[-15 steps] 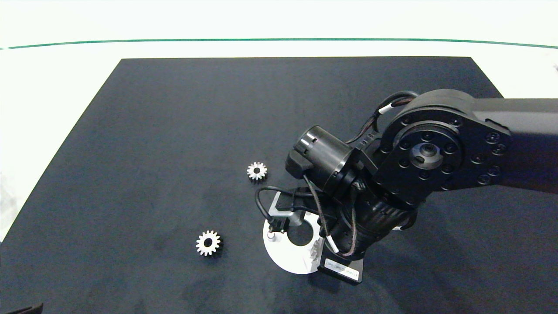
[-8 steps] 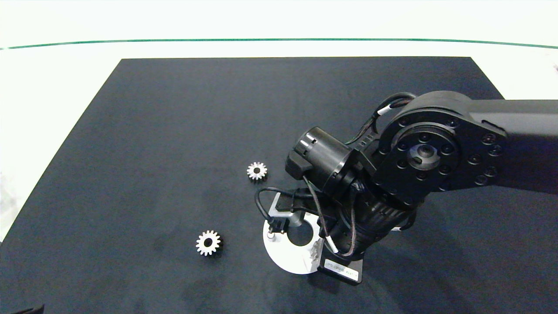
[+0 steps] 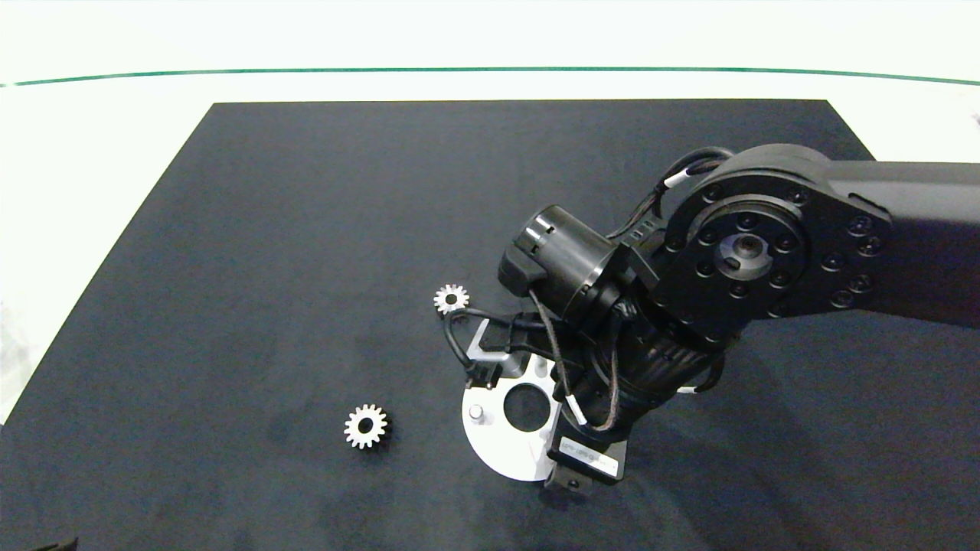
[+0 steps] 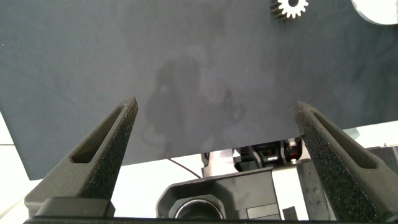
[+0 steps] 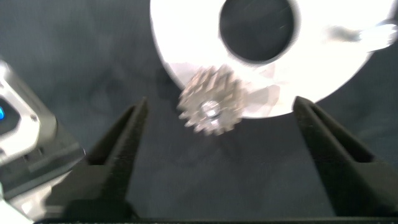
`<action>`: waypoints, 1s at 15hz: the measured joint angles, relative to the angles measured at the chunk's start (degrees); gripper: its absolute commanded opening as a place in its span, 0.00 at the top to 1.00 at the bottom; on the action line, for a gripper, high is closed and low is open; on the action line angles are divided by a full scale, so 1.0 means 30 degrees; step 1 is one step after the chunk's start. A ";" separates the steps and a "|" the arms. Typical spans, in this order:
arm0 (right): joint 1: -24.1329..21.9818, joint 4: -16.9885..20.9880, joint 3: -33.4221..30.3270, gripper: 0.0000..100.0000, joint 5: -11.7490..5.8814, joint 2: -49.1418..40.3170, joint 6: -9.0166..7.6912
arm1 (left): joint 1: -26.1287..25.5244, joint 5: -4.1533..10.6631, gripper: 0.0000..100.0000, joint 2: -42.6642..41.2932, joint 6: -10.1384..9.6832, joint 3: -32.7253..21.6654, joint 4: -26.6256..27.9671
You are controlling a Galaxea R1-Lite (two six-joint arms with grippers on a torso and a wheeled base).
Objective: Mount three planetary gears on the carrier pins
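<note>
I see a dark mat on a white table. On the mat lie 2 loose gears and a white disc.

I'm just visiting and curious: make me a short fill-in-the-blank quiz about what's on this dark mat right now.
1. The number of gears lying loose on the dark mat, away from the white disc, is ____.
2. The right gripper hangs above the disc with its fingers ____.
3. One gear sits on a pin at the disc's ____.
4. The hole in the middle of the disc has a ____ shape.

Missing words: two; open; rim; round
</note>
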 measured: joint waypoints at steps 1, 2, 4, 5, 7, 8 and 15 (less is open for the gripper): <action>-0.0146 0.0020 -0.0687 0.00 0.0020 0.0093 0.0248 | 0.0016 0.0000 0.00 0.0008 0.0000 -0.0008 -0.0016; -0.0370 0.0037 -0.1223 0.00 0.0085 0.0175 0.0406 | 0.0033 0.0000 0.00 0.0028 0.0000 -0.0024 -0.0045; -0.0809 0.0057 -0.1634 0.00 0.0386 0.0240 0.0488 | 0.0053 -0.0037 0.00 0.0183 -0.0037 -0.0037 -0.0008; -0.1077 0.0057 -0.1707 0.00 0.0500 0.0223 0.0508 | 0.0045 -0.0191 0.00 0.0260 -0.0073 -0.0065 0.0077; -0.1849 0.0049 -0.1747 0.00 0.0707 -0.0008 0.0748 | -0.0004 -0.1142 0.00 0.0370 -0.0110 -0.0110 0.0443; -0.2194 0.0049 -0.1764 0.00 0.0764 -0.0219 0.1231 | -0.0020 -0.1296 0.00 0.0443 -0.0110 -0.0118 0.0561; -0.6250 -0.0028 -0.1772 0.00 0.3369 -0.3454 0.3592 | -0.2243 -0.1378 0.00 0.1784 -0.0102 -0.0138 0.2032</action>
